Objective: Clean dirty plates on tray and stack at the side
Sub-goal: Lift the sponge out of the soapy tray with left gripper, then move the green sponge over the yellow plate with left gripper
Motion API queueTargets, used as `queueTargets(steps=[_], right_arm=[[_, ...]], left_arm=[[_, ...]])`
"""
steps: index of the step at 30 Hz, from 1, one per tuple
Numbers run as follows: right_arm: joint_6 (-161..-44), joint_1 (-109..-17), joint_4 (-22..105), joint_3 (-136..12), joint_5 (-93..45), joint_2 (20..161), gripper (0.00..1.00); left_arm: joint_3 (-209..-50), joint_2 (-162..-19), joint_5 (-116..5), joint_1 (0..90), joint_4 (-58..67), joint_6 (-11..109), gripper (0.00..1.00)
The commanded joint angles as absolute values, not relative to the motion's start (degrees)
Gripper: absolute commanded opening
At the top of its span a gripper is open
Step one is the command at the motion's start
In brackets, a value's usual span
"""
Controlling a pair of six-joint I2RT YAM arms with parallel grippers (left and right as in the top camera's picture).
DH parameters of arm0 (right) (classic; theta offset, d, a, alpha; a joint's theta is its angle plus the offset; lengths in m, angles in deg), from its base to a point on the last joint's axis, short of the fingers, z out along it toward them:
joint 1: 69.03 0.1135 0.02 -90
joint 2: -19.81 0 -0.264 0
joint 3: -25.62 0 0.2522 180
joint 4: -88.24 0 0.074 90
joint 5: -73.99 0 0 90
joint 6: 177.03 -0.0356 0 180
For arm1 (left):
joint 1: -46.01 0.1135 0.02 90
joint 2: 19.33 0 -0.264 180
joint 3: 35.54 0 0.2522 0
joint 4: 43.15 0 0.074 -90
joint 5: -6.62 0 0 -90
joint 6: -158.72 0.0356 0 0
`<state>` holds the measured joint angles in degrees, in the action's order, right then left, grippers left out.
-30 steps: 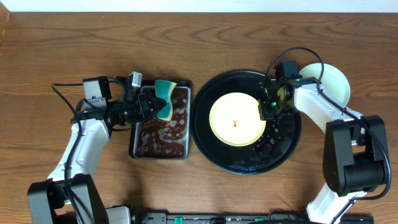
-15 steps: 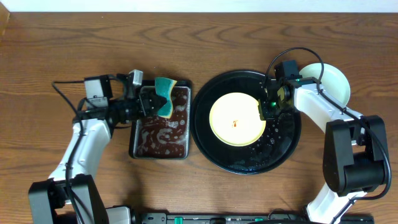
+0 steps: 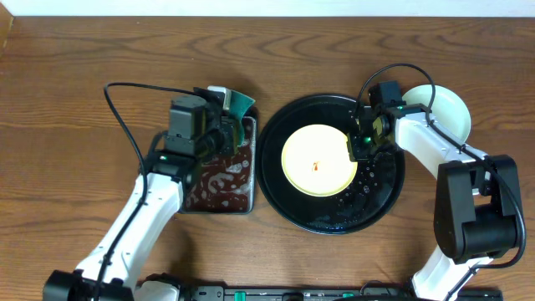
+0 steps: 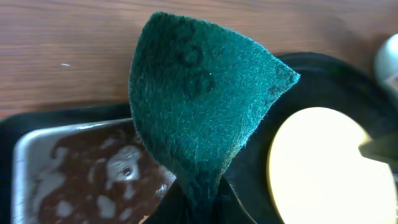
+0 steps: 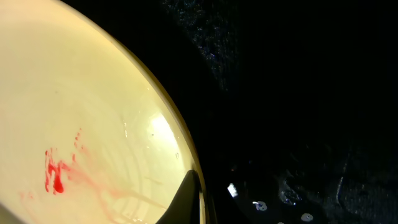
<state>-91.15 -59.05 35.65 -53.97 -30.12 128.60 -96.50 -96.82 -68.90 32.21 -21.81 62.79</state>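
A pale yellow plate point(image 3: 318, 159) with a small red smear lies in the middle of the round black tray point(image 3: 384, 192). It also shows in the right wrist view point(image 5: 81, 124) and the left wrist view point(image 4: 323, 168). My right gripper point(image 3: 354, 149) is shut on the yellow plate's right rim point(image 5: 198, 186). My left gripper point(image 3: 227, 127) is shut on a green sponge point(image 4: 199, 106) and holds it above the far right corner of the pan, pointing toward the tray. A mint-white plate point(image 3: 447, 109) sits right of the tray, partly behind my right arm.
A rectangular pan of brown soapy liquid point(image 3: 221, 180) sits left of the tray, also in the left wrist view point(image 4: 93, 174). Water drops lie on the tray's wet right side point(image 5: 298, 199). Bare wood table point(image 3: 84, 67) surrounds everything.
My left arm has swung right and lifted over the pan, carrying the sponge toward the tray. The right arm and yellow plate have not moved.
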Motion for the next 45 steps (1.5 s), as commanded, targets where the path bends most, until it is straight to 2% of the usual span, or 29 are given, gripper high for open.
queueTargets(steps=[1,8,16,22,30,38,45], right_arm=[[-91.7,-58.86,36.15,-52.83,-29.53,129.65,0.03],[-91.7,-58.86,36.13,-52.83,-29.56,129.65,0.03],[-91.72,-58.07,34.62,-52.83,-29.58,129.65,0.01],[-91.72,-56.93,34.38,-52.83,-29.56,129.65,0.02],[-91.7,-56.93,34.18,-52.83,-29.56,129.65,0.02],[-91.72,-56.93,34.16,-52.81,-29.58,129.65,0.01],[-91.7,-56.93,33.94,-52.78,-29.56,129.65,0.01]], left_arm=[[-96.13,-96.32,-76.66,31.05,-20.57,63.75,0.07],[-98.03,-96.69,-76.86,28.23,-15.67,61.01,0.07],[-107.67,-101.91,-76.09,18.98,-9.57,58.85,0.07],[-109.05,-109.94,-68.33,11.75,-16.02,53.43,0.07],[-109.05,-122.02,-67.26,5.08,-26.95,41.17,0.07],[-109.05,-128.49,-70.08,4.54,-28.67,40.86,0.08],[-109.09,-127.53,-79.02,7.35,-19.63,42.92,0.07]])
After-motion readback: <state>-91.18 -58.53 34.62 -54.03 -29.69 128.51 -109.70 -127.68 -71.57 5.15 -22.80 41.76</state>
